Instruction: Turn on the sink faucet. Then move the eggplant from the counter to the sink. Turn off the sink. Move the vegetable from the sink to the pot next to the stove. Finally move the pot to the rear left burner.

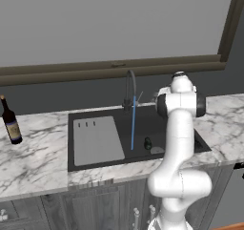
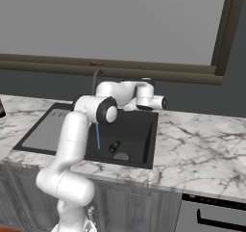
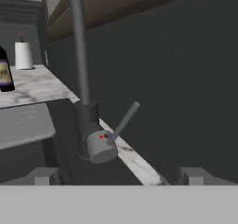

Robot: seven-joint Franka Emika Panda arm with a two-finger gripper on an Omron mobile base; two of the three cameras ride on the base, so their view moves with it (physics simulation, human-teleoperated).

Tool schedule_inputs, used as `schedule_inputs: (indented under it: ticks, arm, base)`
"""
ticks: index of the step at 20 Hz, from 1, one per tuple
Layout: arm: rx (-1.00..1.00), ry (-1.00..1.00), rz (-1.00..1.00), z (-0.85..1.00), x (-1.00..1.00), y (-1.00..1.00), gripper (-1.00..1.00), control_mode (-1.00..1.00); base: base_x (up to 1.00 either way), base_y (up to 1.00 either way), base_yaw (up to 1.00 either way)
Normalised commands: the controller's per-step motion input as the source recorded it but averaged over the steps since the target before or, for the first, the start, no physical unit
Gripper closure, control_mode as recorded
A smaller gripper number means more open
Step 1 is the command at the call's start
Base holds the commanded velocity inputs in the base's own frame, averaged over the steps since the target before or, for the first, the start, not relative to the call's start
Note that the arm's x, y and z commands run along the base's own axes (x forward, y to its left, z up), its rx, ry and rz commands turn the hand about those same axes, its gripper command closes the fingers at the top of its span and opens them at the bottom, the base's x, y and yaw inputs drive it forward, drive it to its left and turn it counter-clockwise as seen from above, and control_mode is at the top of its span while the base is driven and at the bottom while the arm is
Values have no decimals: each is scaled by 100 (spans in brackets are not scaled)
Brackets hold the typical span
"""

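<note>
- The scene was a rendered kitchen with a white-and-grey marble counter [image 1: 33,162] under a dark-framed window, seen across the lower half of the left base view.
- Nearest, at the bottom of the hand view, the two-finger gripper [image 3: 118,175] stood released, jaws wide apart and holding nothing, aimed at the faucet base.
- Just beyond it, centre of the hand view, the thin grey lever handle [image 3: 124,122] slanted up and right from the squat grey cylindrical faucet base [image 3: 95,146]. It looked rigid and smooth, likely to pivot under a light push; taking it near the free tip should give the most leverage.
- The tall dark curved faucet spout [image 1: 130,88] rose close beside the lever and could get in the fingers' way.
- A thin blue water stream [image 1: 133,126] fell into the black sink basin [image 1: 143,124], so the tap looked on.
- The small dark eggplant [image 1: 147,143] lay on the basin floor, lower centre of the left base view, beside the stream; wet, it would probably be slippery, and best gripped across its middle.
- Farthest, a dark glass bottle [image 1: 10,124] stood at the left edge, well apart.
</note>
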Motion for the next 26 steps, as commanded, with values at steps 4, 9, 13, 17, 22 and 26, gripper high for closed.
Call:
schedule_inputs:
  ticks: [4, 9, 13, 17, 22, 26]
  arm:
    - [0, 0, 18, -7, 33, 19, -100, -100]
    - [0, 0, 17, -7, 31, 24, -100, -100]
    - [0, 0, 16, -8, 28, 24, -100, -100]
    - [0, 0, 15, -9, 14, 31, -100, -100]
    - [0, 0, 7, -11, 0, 48, -100, -100]
    - [0, 0, 0, -6, 0, 53, -100, -100]
  base:
    - [0, 0, 0]
    - [0, 0, 0]
    - [0, 0, 0]
    - [0, 0, 0]
    - [0, 0, 0]
    - [0, 0, 0]
